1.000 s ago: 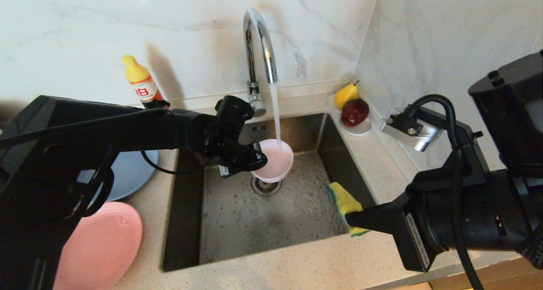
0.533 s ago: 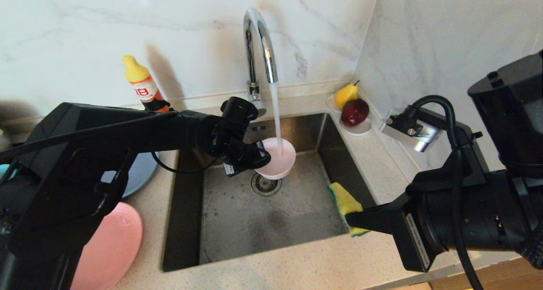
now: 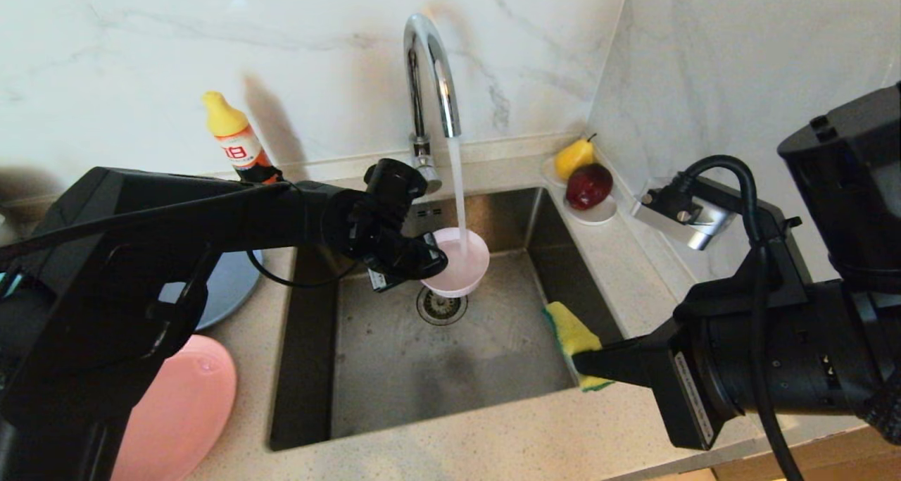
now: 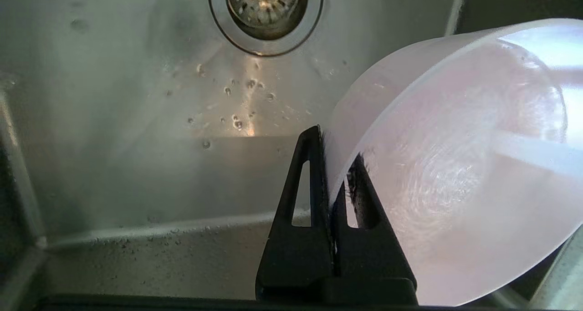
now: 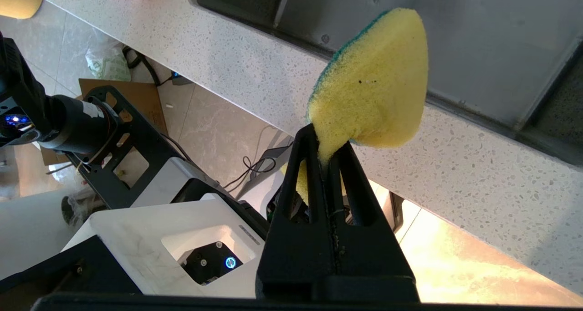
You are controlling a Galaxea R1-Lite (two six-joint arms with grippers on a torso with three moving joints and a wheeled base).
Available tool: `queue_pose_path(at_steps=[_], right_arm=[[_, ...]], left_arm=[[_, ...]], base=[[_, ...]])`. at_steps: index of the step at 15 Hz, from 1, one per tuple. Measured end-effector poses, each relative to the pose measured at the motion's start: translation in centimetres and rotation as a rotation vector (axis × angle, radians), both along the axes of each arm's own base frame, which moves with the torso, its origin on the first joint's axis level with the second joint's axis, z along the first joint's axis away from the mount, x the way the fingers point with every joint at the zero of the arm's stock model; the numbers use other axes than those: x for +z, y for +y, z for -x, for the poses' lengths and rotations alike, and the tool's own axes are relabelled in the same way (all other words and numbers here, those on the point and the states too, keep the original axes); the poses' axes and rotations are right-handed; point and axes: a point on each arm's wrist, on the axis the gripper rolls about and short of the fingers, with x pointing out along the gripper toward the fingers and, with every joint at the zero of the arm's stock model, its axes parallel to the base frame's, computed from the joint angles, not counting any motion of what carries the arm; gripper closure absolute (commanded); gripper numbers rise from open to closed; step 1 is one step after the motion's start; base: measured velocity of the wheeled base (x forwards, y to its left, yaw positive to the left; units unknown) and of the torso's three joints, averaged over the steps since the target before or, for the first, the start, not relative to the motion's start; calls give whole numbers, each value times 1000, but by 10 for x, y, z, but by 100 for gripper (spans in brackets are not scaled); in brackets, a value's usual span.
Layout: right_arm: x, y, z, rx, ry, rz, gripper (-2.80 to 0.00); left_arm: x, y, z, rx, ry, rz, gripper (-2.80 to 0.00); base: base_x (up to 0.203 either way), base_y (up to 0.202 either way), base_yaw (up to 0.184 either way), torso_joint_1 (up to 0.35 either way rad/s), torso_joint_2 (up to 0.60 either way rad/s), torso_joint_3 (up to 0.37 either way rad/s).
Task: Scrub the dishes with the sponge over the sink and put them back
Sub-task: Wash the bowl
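My left gripper (image 3: 426,264) (image 4: 334,158) is shut on the rim of the pale pink-white bowl (image 3: 459,261) (image 4: 455,165), one finger inside and one outside. It holds the bowl above the drain (image 3: 441,306) of the sink (image 3: 394,368), under the running water stream (image 3: 459,185) from the chrome tap (image 3: 428,72). My right gripper (image 3: 583,363) (image 5: 328,149) is shut on the tail of the yellow sponge (image 3: 571,334) (image 5: 373,88), held over the sink's right front corner. The salmon-pink plate (image 3: 179,410) and the grey-blue plate (image 3: 229,284) lie on the counter to the left.
A yellow-capped detergent bottle (image 3: 236,139) stands at the back wall. A white saucer (image 3: 591,213) with a yellow pear (image 3: 574,157) and a dark red fruit (image 3: 588,185) sits in the back right corner. A marble wall rises close on the right.
My left arm has barely moved the bowl, and the bowl sits almost as before under the stream. The right arm with the sponge has stayed still.
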Motion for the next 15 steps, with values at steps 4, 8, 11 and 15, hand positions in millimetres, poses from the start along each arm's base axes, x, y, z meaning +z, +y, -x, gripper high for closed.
queue_pose_path(at_steps=[4,8,11,15], right_arm=[[-1,0,0,-1,2,3,0],[-1,0,0,-5,3,3,0],[-2,0,0,-6,3,5,0],[-2,1,-1,-6,7,6,0]], left_arm=[[1,3,1,60,-33,-68,0],[16,10,9,139,-98,-147,0],[41,20,22,167,-208,-183,0],[62,39,47,175,-414,-300,0]], base=[[0,0,0,0,0,0],[0,0,0,0,0,0],[0,0,0,0,0,0],[0,0,0,0,0,0]])
